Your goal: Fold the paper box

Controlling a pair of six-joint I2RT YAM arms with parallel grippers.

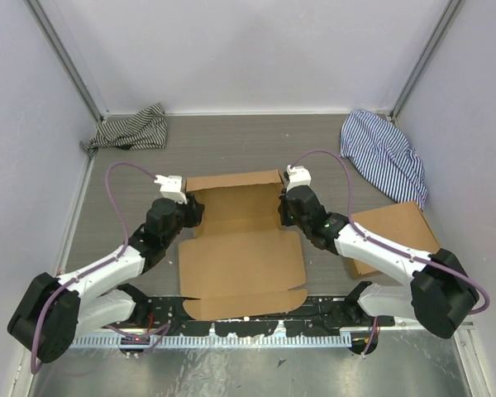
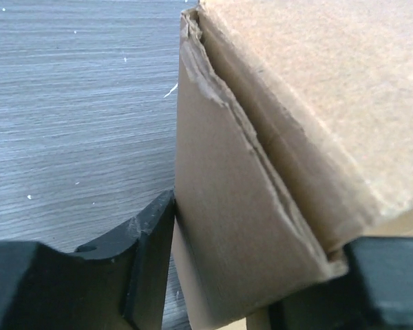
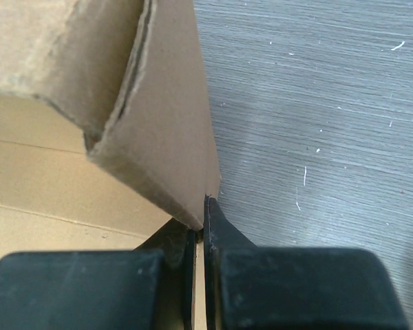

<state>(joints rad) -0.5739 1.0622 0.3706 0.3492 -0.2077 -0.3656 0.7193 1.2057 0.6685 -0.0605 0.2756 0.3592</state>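
Cardboard dead centre: the paper box (image 1: 240, 252) lies half-folded on the grey table (image 1: 231, 145), its back wall raised between the two arms. At the box's upper-left corner the left gripper (image 1: 190, 212) is closing around the doubled side wall, set between its fingers (image 2: 141, 240). Upper right, the right gripper (image 1: 283, 211) pinches the side flap's thin edge, nearly closed. A striped cloth (image 1: 132, 131) sits upper left.

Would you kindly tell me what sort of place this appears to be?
Probably a robot lab's enclosed test cell: white walls on metal framing, a left arm and right arm bolted to a grey table, and a half-folded paper box between them.
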